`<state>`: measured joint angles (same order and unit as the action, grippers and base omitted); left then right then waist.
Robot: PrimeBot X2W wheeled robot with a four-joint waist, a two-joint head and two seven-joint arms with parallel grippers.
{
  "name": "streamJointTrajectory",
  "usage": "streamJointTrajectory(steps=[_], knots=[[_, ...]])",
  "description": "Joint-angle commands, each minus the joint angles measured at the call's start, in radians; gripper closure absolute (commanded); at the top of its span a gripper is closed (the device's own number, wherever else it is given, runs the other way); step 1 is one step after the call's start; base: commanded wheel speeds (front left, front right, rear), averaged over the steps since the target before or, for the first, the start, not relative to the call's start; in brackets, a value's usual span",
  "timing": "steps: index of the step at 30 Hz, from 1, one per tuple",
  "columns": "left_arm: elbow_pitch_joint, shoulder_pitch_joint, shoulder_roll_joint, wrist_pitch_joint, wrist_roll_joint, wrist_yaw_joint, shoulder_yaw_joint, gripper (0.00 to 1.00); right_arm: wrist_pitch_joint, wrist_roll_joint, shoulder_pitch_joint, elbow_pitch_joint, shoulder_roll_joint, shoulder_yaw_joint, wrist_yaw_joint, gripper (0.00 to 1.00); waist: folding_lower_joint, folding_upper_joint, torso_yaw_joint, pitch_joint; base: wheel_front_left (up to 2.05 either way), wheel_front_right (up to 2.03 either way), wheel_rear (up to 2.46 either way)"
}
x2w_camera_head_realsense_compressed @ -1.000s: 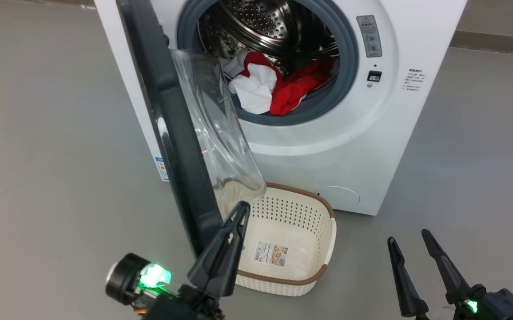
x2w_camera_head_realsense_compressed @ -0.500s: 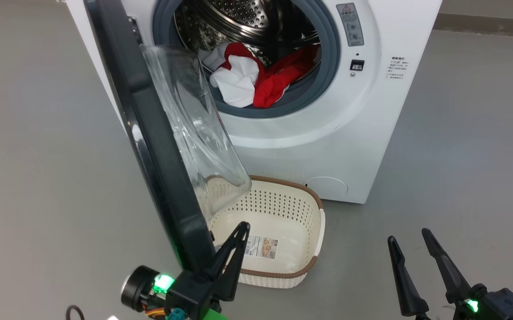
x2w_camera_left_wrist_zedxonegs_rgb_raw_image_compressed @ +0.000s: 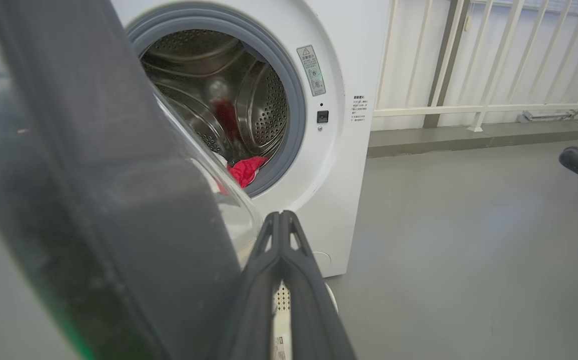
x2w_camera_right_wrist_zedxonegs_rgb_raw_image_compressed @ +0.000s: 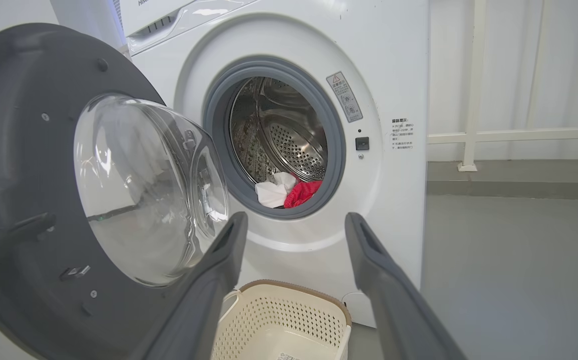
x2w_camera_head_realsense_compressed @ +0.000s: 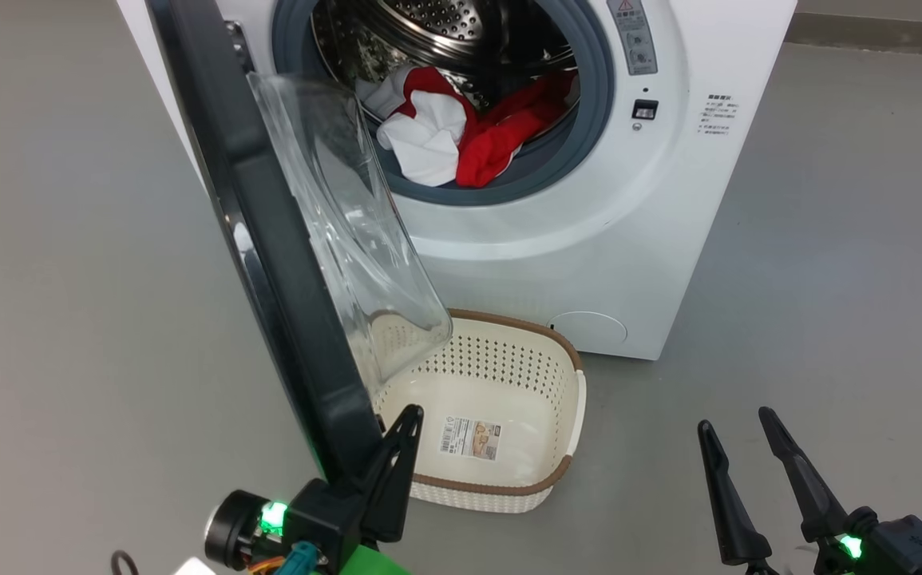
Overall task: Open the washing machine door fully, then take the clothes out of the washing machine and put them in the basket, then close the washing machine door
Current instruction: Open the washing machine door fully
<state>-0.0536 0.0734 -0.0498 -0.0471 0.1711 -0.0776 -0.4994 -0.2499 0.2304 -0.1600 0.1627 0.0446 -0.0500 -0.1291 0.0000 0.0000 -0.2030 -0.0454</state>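
The white washing machine [x2w_camera_head_realsense_compressed: 628, 239] stands with its door [x2w_camera_head_realsense_compressed: 269, 263] swung out toward me, black rim edge-on and the glass bowl [x2w_camera_head_realsense_compressed: 349, 231] facing the drum. Red and white clothes [x2w_camera_head_realsense_compressed: 461, 136] lie at the drum's mouth. The cream basket [x2w_camera_head_realsense_compressed: 564, 467] sits on the floor below the opening with nothing but a paper label inside, partly under the door. My left gripper [x2w_camera_head_realsense_compressed: 409, 415] is shut with nothing in it, right beside the door's lower inner edge; contact is unclear. My right gripper [x2w_camera_head_realsense_compressed: 740, 431] stands open at the lower right, clear of everything.
Bare grey floor [x2w_camera_head_realsense_compressed: 828, 279] lies to the right of the machine and basket. In the right wrist view a white railing [x2w_camera_right_wrist_zedxonegs_rgb_raw_image_compressed: 519, 135] and a low kerb run behind the machine. The open door [x2w_camera_right_wrist_zedxonegs_rgb_raw_image_compressed: 18, 150] blocks the left side of the basket [x2w_camera_right_wrist_zedxonegs_rgb_raw_image_compressed: 278, 320].
The head camera has shifted, so the whole picture moved. My left gripper's tip has dropped lower along the door's bottom inner edge. The right gripper has stayed still and open.
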Motion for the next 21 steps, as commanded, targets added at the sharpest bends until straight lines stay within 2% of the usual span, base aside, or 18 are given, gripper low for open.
streamJointTrajectory(steps=[1,11,21], knots=[[-0.016,0.047,-0.008,-0.012,0.007,-0.015,0.045,1.00,-0.012,0.000,0.036,0.028,0.006,-0.027,-0.002,0.00,0.0000,0.0000,-0.003,0.000,0.00,0.00,0.00],[-0.025,0.035,-0.027,-0.034,0.014,-0.046,0.084,1.00,-0.012,-0.002,0.034,0.027,0.006,-0.025,-0.002,0.00,0.0000,0.0000,-0.036,0.002,0.00,0.00,0.00],[-0.051,0.016,-0.042,-0.039,0.027,-0.065,0.104,1.00,-0.012,-0.004,0.026,0.025,0.006,-0.029,-0.002,0.00,0.0000,0.0000,-0.112,0.012,0.00,0.00,0.00]])
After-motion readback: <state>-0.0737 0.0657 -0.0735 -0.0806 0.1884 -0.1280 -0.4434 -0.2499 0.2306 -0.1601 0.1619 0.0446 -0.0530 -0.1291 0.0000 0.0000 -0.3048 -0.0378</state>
